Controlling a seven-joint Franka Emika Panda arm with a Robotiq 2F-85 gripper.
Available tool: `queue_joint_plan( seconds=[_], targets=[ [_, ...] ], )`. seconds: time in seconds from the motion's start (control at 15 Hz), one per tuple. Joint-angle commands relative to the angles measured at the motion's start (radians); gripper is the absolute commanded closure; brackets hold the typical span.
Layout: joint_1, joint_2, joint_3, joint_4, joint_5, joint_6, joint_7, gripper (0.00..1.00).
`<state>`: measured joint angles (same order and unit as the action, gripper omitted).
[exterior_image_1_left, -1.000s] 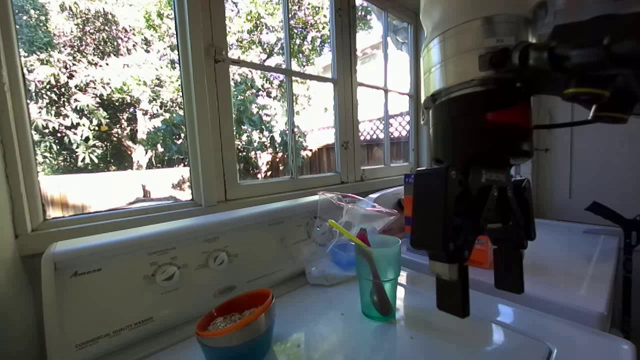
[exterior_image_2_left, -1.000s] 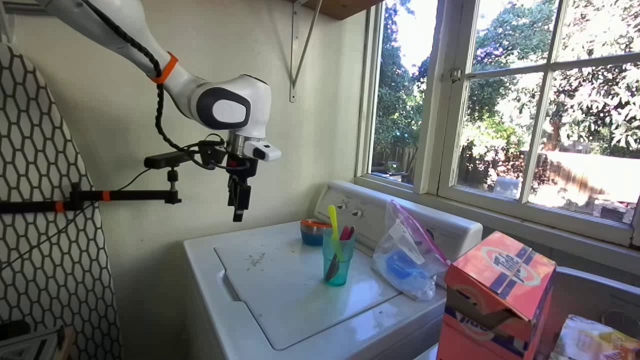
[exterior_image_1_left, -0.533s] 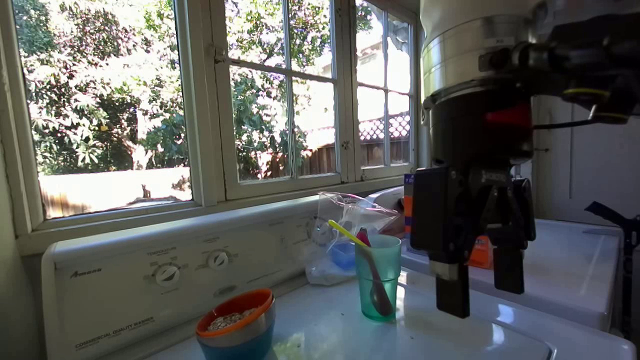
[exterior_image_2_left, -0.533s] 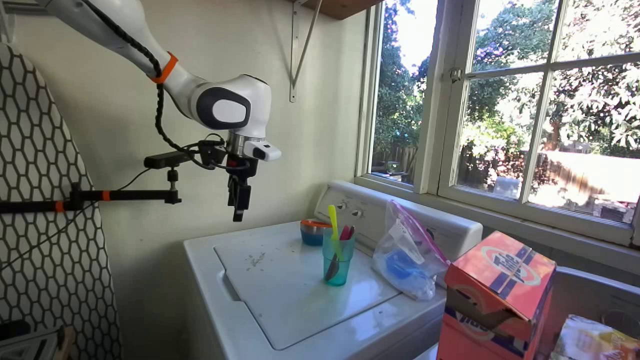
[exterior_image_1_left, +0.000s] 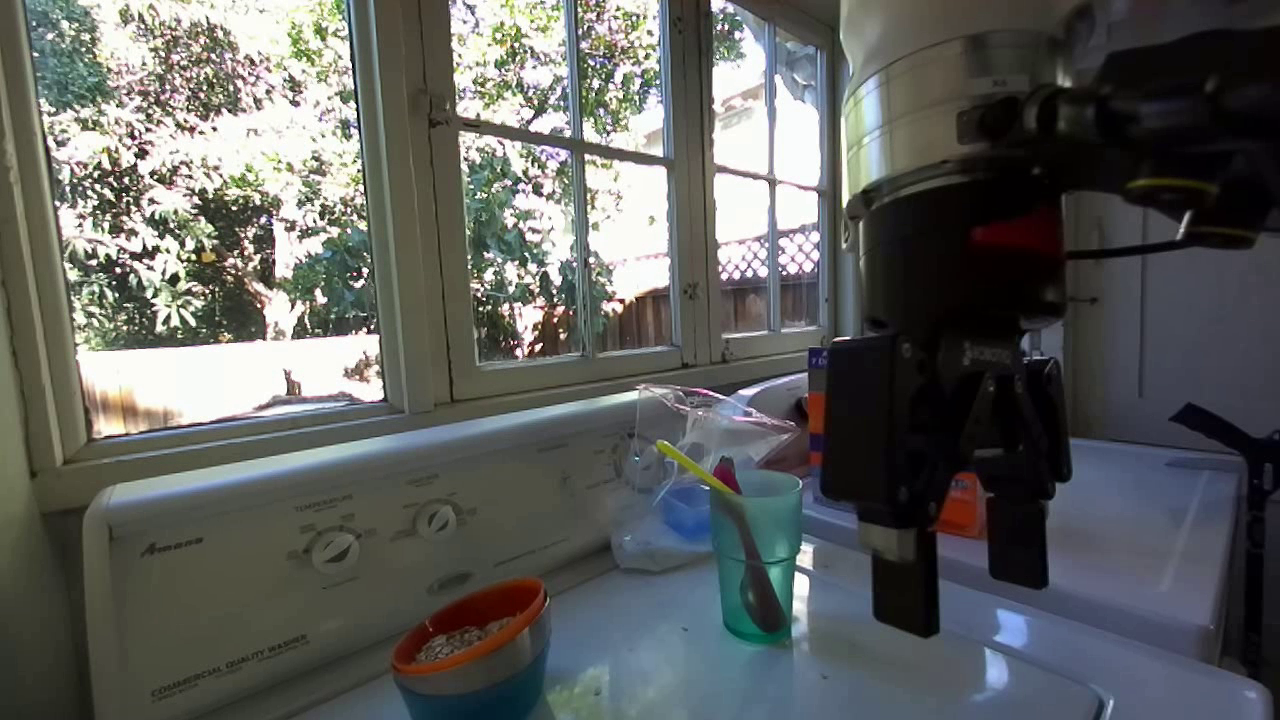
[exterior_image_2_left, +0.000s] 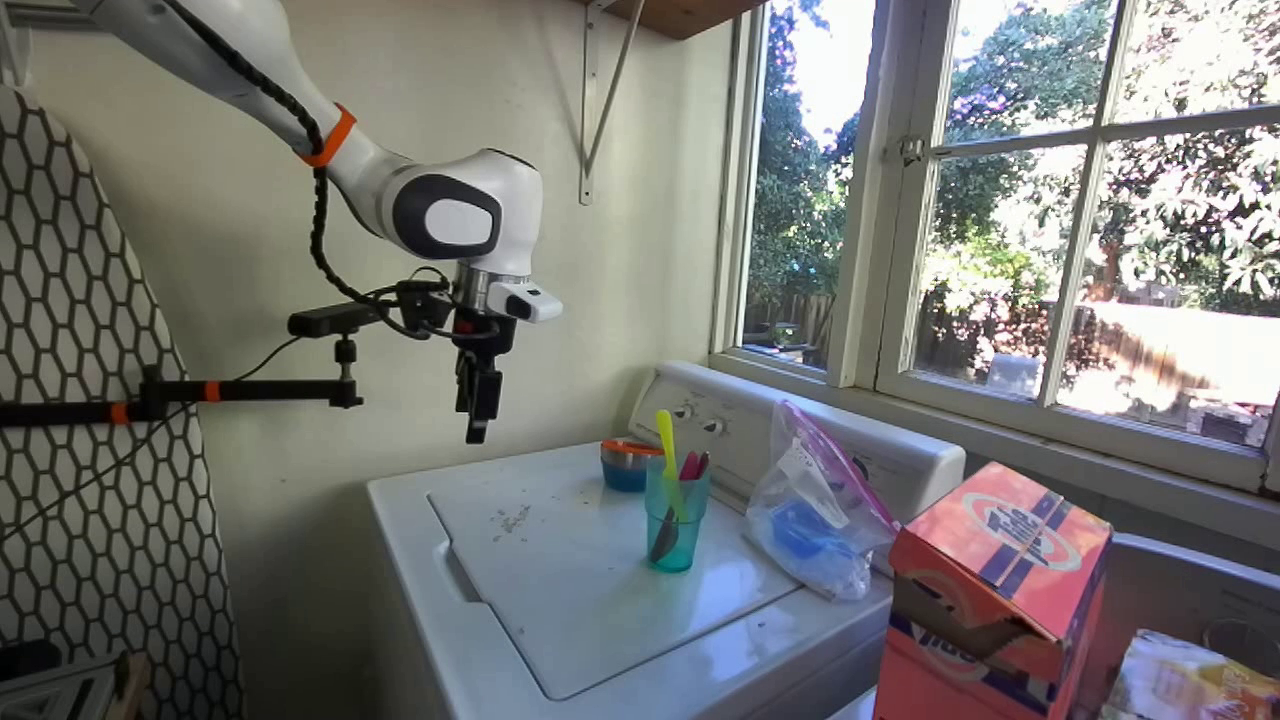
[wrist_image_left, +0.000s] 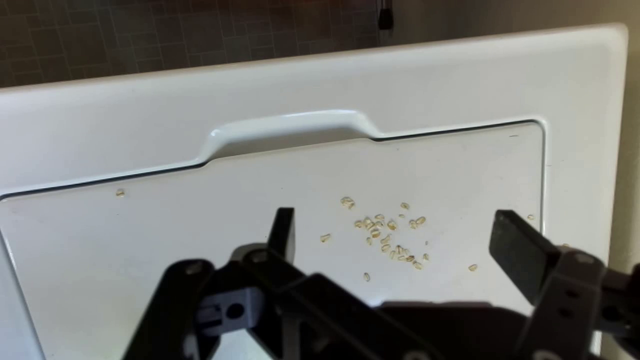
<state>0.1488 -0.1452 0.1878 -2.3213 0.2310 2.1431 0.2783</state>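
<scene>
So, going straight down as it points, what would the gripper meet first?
The open gripper would likely meet the washer lid, or the loose flakes on it; the exact spot is hard to judge.

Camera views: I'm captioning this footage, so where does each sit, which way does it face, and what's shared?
In an exterior view: low, near the bowl, facing along the washer; gripper and part of the arm at picture right.
In an exterior view: higher, behind the Tide box, facing back across the washer; arm and gripper at picture left.
Wrist view: beside the gripper, facing down on the lid and flakes; fingers spread at the bottom.
Both exterior views, from roughly opposite ends, share the green cup and bag.
</scene>
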Motion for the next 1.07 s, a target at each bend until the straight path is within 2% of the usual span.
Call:
queue_joint_plan(
  seconds=[0.0,0.2,0.33,0.47,0.6,0.73,0.87,1.0],
  targets=[
    [0.004,0.0,-0.004,0.001,-0.001,-0.002,0.001,0.0],
    [0.004,0.0,-0.004,0.001,-0.001,-0.002,0.001,0.0],
    [-0.029,0.013,-0.009,0.01,-0.056,0.018,0.156,0.0],
    [-0.064,0.024,-0.033,0.027,-0.104,0.006,0.224,0.0],
    [-0.104,0.04,-0.056,0.043,-0.19,0.014,0.297,0.0],
    [-0.142,0.065,-0.075,0.072,-0.335,0.005,0.366,0.0],
    [-0.165,0.093,-0.097,0.12,-0.493,-0.043,0.349,0.0],
    [-0.171,0.115,-0.125,0.15,-0.567,-0.039,0.226,0.0]
  ],
)
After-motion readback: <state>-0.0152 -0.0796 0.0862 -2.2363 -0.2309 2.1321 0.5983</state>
